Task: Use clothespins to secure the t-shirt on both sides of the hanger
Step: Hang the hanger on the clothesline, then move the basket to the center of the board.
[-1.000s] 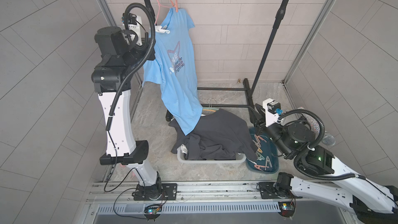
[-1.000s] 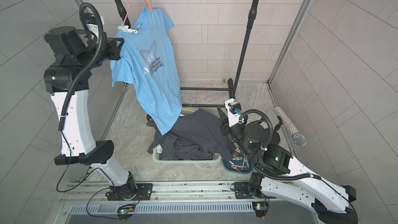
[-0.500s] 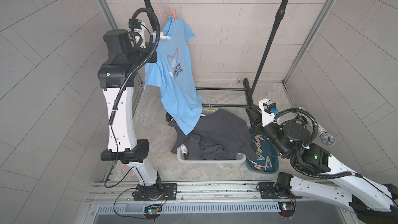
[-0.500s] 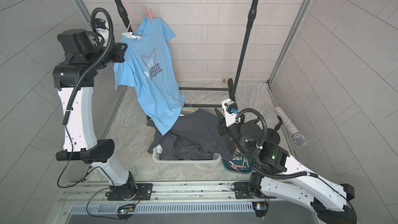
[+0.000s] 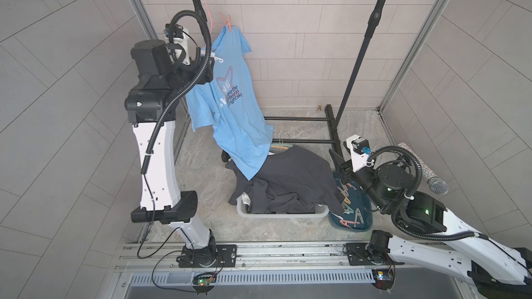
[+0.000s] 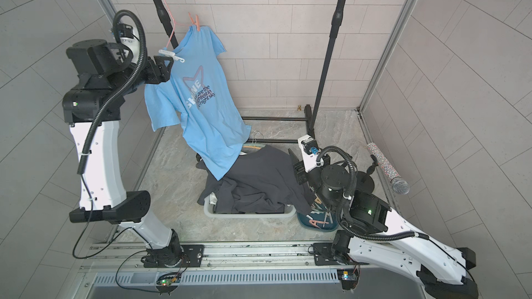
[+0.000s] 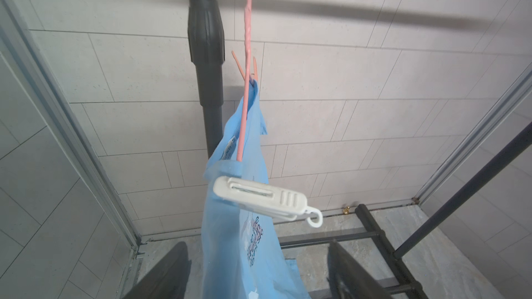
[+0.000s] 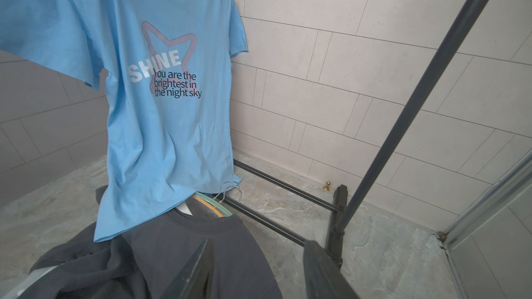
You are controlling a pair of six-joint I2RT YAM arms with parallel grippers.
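A light blue t-shirt (image 5: 233,110) (image 8: 161,96) hangs from a pink wire hanger (image 5: 205,10) (image 7: 247,53) on the black rail. A coral clothespin (image 5: 229,23) (image 6: 196,23) clips its far shoulder. A white clothespin (image 5: 215,57) (image 6: 172,54) (image 7: 264,197) clips the near shoulder. My left gripper (image 6: 162,67) (image 7: 256,244) is open just below the white pin, one finger on each side of the hanging cloth, holding nothing. Low at the right, my right gripper (image 5: 338,162) (image 8: 259,243) is open and empty over a dark shirt. More clothespins (image 5: 349,211) lie in a teal tray (image 5: 365,225).
A dark grey shirt (image 5: 288,188) is heaped in a pale basket (image 5: 282,214) on the floor under the blue shirt's hem. Spare hangers (image 8: 218,205) lie behind it. The rack's post (image 5: 359,67) and foot bars stand behind. A microphone (image 5: 431,179) lies at the right.
My left gripper has opened and drawn back from the white clothespin, which stays clipped on the shirt. The right gripper has stayed open over the dark shirt.
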